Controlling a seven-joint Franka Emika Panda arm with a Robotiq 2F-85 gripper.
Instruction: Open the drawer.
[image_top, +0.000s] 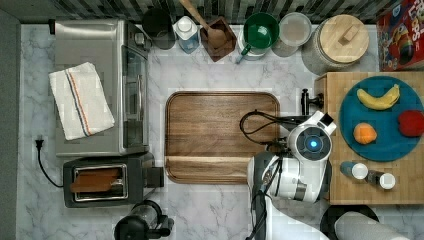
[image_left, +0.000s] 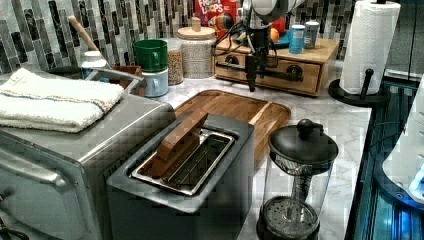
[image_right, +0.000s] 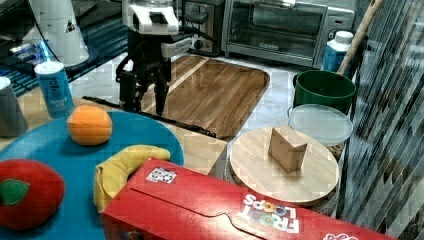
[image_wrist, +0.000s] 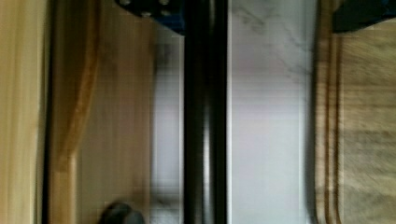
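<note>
A: Where is the drawer (image_left: 272, 72)?

B: At the marble desk (image_top: 220, 75)'s end, on the top view's right, beside the walnut tray (image_top: 220, 135); its front faces that tray (a blue plate (image_top: 387, 145) sits on top).

A: And the handle (image_left: 277, 74)?

B: A long black bar running along the front, level.

A: The fingers?

B: The gripper (image_right: 146, 95) hangs just over the bar, fingers (image_right: 161, 97) parted, one each side, not yet clamped. I judge the pull goes toward the tray.
</note>
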